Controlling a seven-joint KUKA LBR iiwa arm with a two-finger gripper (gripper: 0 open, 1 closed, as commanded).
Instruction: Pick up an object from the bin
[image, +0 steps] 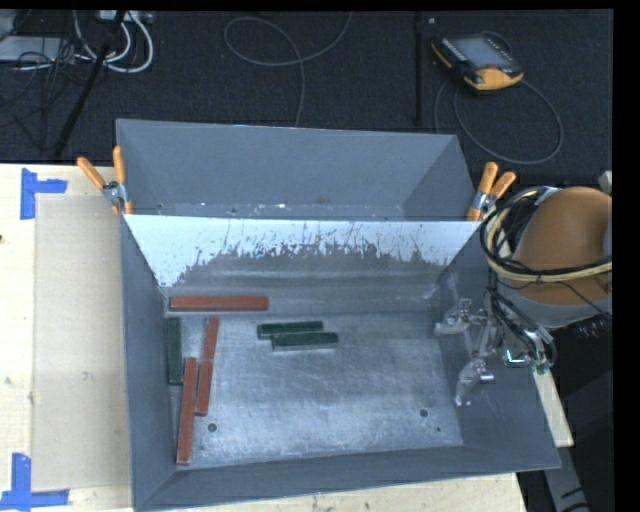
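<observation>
Pincer (465, 352) at the right end of the bin (300, 180), close to the right wall, spread, with nothing between. Hangs over bare grey floor.

Nearest candidates: two dark green bars (297, 334), side by side, touching or nearly so, at mid-floor. Lie well apart from the pincer, toward the view's left and a little toward the back wall. Long axes run left to right across the view, so roughly end-on to the pincer. Open floor in between, nothing in the way.

Farther left, near the left wall: a red-brown bar (218, 302) lying crosswise; below it a single dark green bar (174, 350) and two red-brown sticks (209, 365) lying front to back, close together.

Probably calls for a long reach leftward, then closing across one green bar's narrow width. Risks catching both, given how close they lie.
</observation>
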